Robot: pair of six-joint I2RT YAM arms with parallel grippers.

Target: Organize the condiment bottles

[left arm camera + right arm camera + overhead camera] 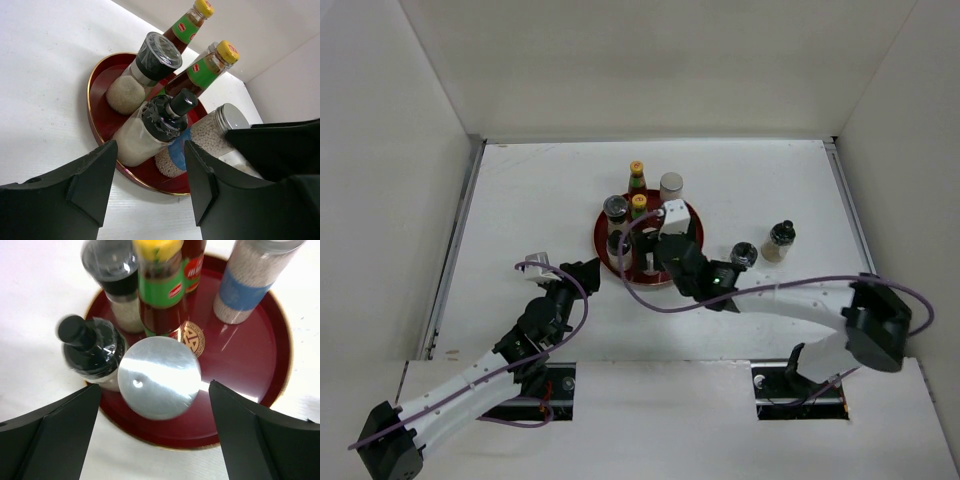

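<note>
**A:** Where do the condiment bottles stand?

**B:** Six are crowded on the red tray (250, 365) in the middle of the desk (540, 200). Two more sit on the bare desk to the tray's right.

**A:** How are the six laid out?

**B:** At the far edge stands the far sauce bottle (636, 178), with a yellow cap. To its right is a blue-labelled jar (250, 280) of pale grains. The middle sauce bottle (160, 287), green-necked, is near the tray's centre. A dark-lidded shaker (111, 277) stands just beside it on the left. Nearer, at the left rim, is a grinder (90, 347) with a black knob. Just right of the grinder is a silver-lidded jar (160, 377).

**A:** And the two off the tray?

**B:** A squat dark-topped jar (744, 254) stands near the tray's right side. A small dark-capped bottle (781, 240) is a little farther right. The two stand apart from each other.

**A:** What about the right hand?

**B:** The right hand (155, 385) hangs over the near part of the tray with its fingers spread wide, one on each side of the silver-lidded jar. A thin gap shows on both sides of the lid. I cannot tell whether they touch the jar lower down.

**A:** And the left hand?

**B:** The left hand (585, 272) sits low over the desk, just near-left of the tray and pointing at it. Its fingers are partly open with nothing between them.
</note>
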